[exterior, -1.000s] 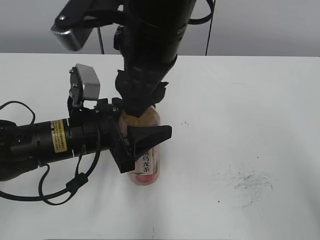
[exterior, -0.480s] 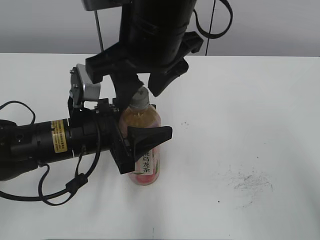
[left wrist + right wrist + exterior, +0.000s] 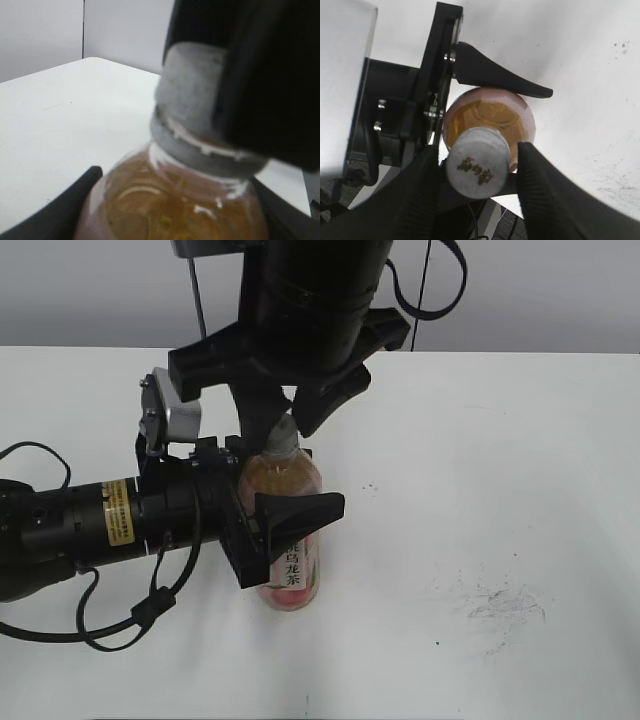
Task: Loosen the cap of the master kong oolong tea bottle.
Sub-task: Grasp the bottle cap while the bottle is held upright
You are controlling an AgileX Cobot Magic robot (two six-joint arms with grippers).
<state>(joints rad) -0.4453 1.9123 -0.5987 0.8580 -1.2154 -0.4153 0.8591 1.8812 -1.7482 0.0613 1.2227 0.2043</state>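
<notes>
the master kong oolong tea bottle [image 3: 289,530], holding amber tea, stands upright on the white desk [image 3: 480,470]. left end effector [image 3: 285,525] pinches its body. right end effector [image 3: 479,170] hangs spread around the cap [image 3: 477,170], which sits on the neck.

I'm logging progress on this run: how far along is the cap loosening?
Done: the left gripper is clamped around the master kong oolong tea bottle, holding it upright on the table. In hand: the right gripper straddles the cap from above, fingers on either side; firm contact can't be confirmed. Left: the cap still sits on the neck, so whether any loosening has happened isn't visible.
</notes>
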